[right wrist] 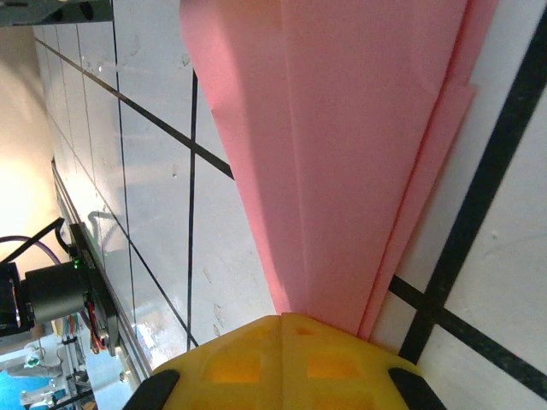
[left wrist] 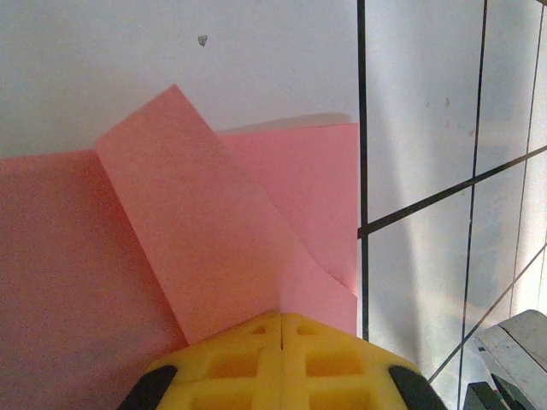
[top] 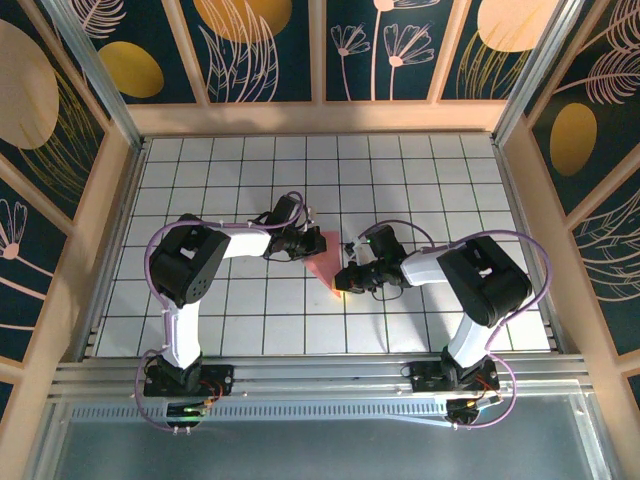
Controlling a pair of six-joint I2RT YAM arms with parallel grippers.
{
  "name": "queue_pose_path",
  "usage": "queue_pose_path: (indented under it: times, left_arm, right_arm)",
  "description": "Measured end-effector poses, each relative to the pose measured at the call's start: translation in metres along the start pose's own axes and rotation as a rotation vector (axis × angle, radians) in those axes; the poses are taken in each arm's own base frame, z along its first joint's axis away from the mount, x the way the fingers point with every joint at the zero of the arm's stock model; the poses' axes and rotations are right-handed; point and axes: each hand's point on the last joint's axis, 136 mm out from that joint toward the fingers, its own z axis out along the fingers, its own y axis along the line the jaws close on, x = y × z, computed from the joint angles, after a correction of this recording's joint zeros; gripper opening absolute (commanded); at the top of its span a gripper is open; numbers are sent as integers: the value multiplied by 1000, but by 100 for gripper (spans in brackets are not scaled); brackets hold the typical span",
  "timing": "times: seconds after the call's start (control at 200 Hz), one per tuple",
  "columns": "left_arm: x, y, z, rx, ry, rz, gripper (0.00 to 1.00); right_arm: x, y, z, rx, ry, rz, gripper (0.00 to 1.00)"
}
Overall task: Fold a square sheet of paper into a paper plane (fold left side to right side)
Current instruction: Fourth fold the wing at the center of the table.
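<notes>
On the worktop (top: 250,310), the left hand (left wrist: 280,337), closed tight, pinches a folded flap of the pink paper (top: 326,262); the right hand (right wrist: 282,333), likewise closed, grips its narrow tip.

Part-folded salmon-pink paper plane (top: 325,262), narrow tip pointing nearward

A: Where's the paper plane (top: 325,262)?
B: On the gridded surface (top: 250,320), between both arms.
A: Contact?
B: Left fingers (top: 305,245) meet its far edge, right fingers (top: 345,278) its near tip.
</notes>
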Motion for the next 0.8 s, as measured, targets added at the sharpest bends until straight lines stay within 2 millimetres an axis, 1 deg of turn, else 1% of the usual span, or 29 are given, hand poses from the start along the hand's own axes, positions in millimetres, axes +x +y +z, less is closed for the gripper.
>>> queue_pose_path:
  times: [0.14, 0.415, 0.801]
  left_arm:
    - [0, 0, 0, 0, 0, 0, 0]
    - [0, 0, 0, 0, 0, 0, 0]
    - [0, 0, 0, 0, 0, 0, 0]
  right_arm:
    - [0, 2, -2, 2, -7, -5, 1]
    - [-4, 15, -10, -16, -30, -32, 1]
    - [2, 12, -8, -13, -13, -20, 1]
